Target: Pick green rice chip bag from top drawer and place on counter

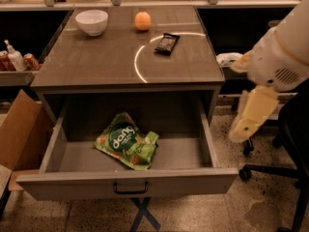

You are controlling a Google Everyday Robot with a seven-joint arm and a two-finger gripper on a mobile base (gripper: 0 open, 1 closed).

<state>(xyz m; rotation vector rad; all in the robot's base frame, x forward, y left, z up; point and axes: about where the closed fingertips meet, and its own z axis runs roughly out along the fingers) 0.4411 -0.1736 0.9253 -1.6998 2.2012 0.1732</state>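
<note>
The green rice chip bag [126,141] lies flat inside the open top drawer [128,182], left of its middle, with the "dang" logo facing up. The drawer is pulled fully out under the counter [116,57]. My arm comes in from the right edge, and the gripper [247,120] hangs beside the drawer's right side, outside it, higher than the drawer and well to the right of the bag. It holds nothing that I can see.
On the counter are a white bowl [91,21], an orange [142,21] and a small black wrapper [167,43]. A cardboard box [19,134] stands left of the drawer. A black office chair [289,144] is at the right. Bottles and cans [14,59] sit on a left shelf.
</note>
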